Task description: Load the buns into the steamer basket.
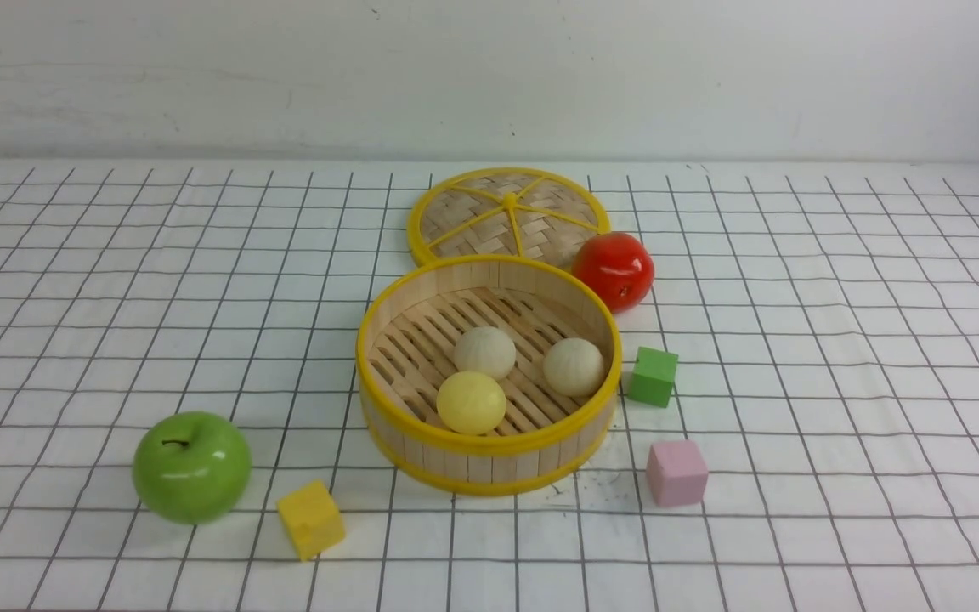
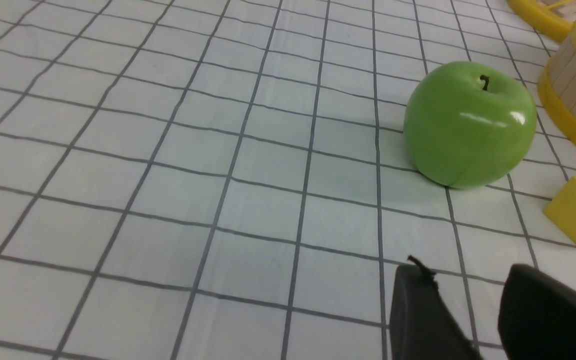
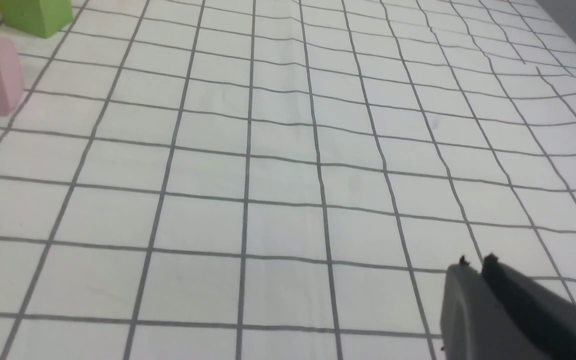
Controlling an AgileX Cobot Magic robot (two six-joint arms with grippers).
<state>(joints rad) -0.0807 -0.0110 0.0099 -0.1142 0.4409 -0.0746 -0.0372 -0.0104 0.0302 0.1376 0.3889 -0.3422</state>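
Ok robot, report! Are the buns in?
Left gripper open, empty. Right gripper nearly closed, empty. All three buns inside steamer basket. Nothing in the way.

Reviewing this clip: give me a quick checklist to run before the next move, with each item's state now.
1. All three buns in the steamer basket: ok; yellow bun, two beige buns.
2. Buns left on the table: none seen, ok.
3. Left hand empty: ok, open.
4. Right hand empty: ok, tips nearly together, nothing between.
5. Lid off, behind basket: ok.
6. Arms clear of basket: ok.
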